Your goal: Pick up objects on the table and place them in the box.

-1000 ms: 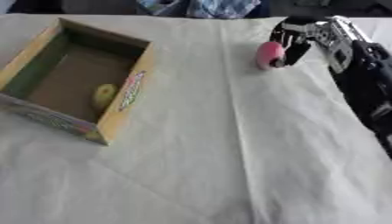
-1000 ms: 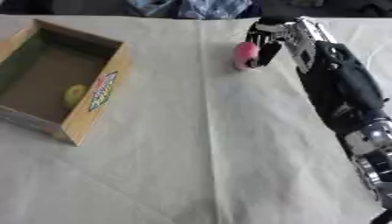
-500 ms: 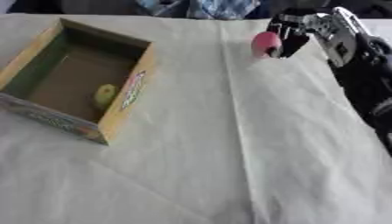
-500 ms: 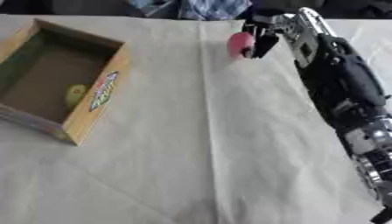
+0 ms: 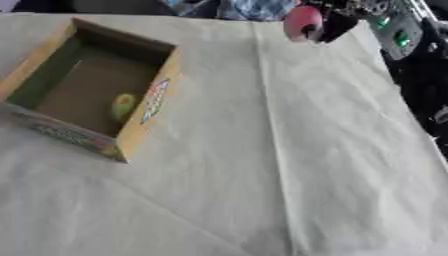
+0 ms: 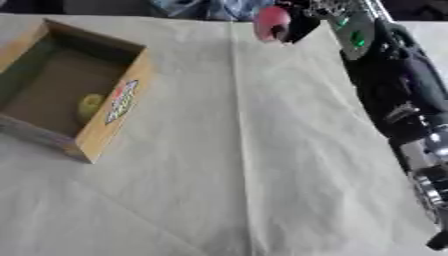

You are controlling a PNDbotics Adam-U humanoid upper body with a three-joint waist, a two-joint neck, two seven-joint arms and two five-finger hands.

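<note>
Fingers of the right robot hand (image 6: 302, 17) curl round a pink thing (image 6: 271, 21) up at the far edge of the bench (image 5: 262, 165), well apart from the box (image 5: 140, 125); the hand's top is cut off and blurred. Inside the box lies a yellow-green thing (image 5: 122, 105), too blurred to name. No left hand shows.

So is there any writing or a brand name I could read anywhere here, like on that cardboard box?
Nothing can be read.
Box: a diamond-shaped label in red, white and green on its near right wall, lettering too blurred to read.
Box front wall: coloured print, also too blurred.
Right arm: two green marks, no legible text.
Pink object in the right hand: no writing visible.
</note>
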